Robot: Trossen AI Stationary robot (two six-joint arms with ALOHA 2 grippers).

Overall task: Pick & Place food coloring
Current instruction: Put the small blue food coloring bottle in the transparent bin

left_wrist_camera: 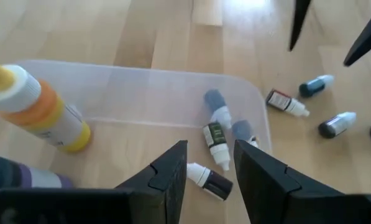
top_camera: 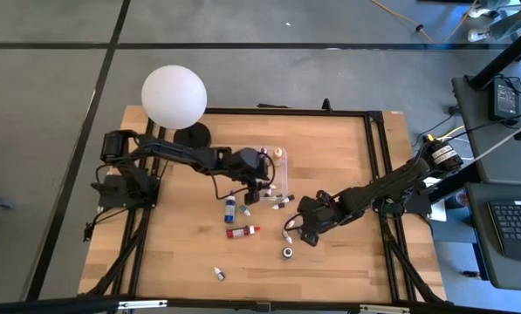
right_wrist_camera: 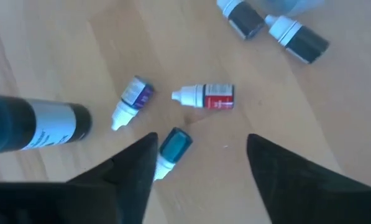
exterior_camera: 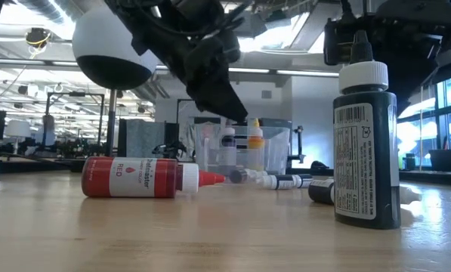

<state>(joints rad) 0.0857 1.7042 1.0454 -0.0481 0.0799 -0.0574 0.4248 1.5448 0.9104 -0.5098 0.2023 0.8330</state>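
Observation:
Food coloring bottles with white pointed caps lie scattered mid-table. A red one [top_camera: 243, 231] and a blue one [top_camera: 230, 208] lie on their sides; a dark one [exterior_camera: 365, 151] stands upright. My left gripper [left_wrist_camera: 210, 152] hangs open over the clear plastic box [left_wrist_camera: 141, 87], where two small bottles [left_wrist_camera: 217, 134] lie and a yellow-orange bottle [left_wrist_camera: 45, 115] stands. My right gripper [right_wrist_camera: 201, 140] is open, above a teal [right_wrist_camera: 171, 149], a red [right_wrist_camera: 207, 96] and a purple small bottle [right_wrist_camera: 132, 99] lying on the wood.
A big white globe lamp [top_camera: 174, 94] stands at the far left corner. More small bottles lie outside the box's right end [left_wrist_camera: 286, 102] and one near the front edge [top_camera: 219, 273]. Black rails frame the table [top_camera: 373, 174]. Bare wood lies at the near left [top_camera: 173, 253].

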